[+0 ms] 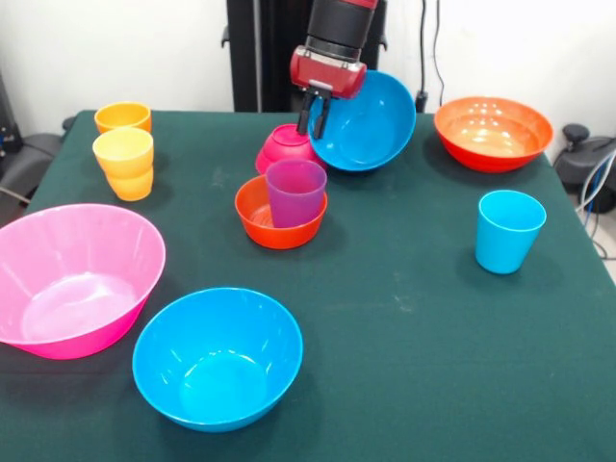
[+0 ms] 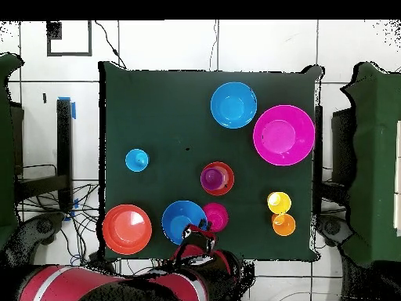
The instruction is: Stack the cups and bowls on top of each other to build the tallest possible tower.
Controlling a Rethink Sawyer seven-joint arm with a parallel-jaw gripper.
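One blue bowl (image 1: 371,120) hangs tilted off the counter (image 1: 414,318), its rim pinched by the claw (image 1: 314,115), with the magenta bowl (image 1: 286,146) just beside it. Nearby, the purple cup (image 1: 295,192) stands inside the small orange-red bowl (image 1: 274,219). Well apart sit the wide orange bowl (image 1: 493,133), light blue cup (image 1: 508,231), second blue bowl (image 1: 218,357) and pink bowl (image 1: 72,279)

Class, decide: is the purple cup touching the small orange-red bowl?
Touching. The front view shows the purple cup standing inside the small orange-red bowl; the overhead view shows it within the rim.
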